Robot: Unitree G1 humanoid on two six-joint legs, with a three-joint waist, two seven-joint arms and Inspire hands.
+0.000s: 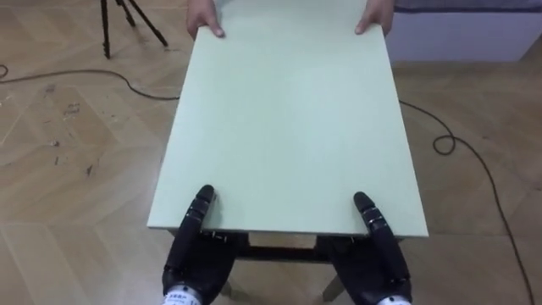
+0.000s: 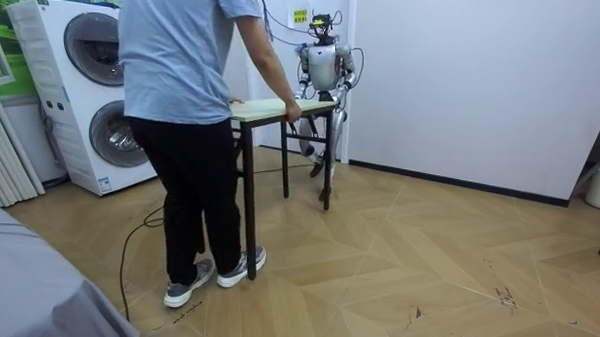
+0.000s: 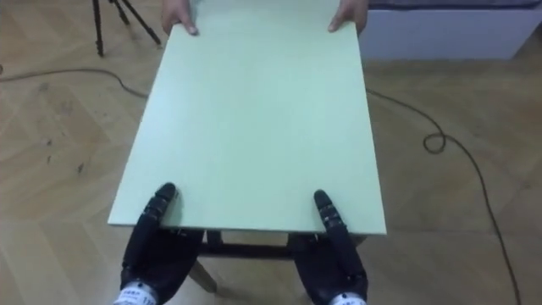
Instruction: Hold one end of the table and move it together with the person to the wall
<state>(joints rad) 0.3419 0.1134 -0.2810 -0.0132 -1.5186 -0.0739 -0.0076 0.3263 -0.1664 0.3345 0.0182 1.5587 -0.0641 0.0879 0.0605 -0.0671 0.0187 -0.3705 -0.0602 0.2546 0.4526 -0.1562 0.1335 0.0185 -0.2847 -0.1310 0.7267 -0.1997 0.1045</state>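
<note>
Left hand (image 1: 193, 254) and right hand (image 1: 378, 256) clasp green table (image 1: 288, 119) above parquet (image 1: 76, 161).

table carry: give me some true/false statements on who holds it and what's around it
1. The robot's left hand and right hand grip the near edge of the table, thumbs on top. True.
2. The person holds the far edge with one hand. False: the person's hands both hold it, at the far corners.
3. A tripod stands on the floor past the far left corner. True.
4. The table is pushed against a wall. False: it is out in the room, between person and robot.
</note>
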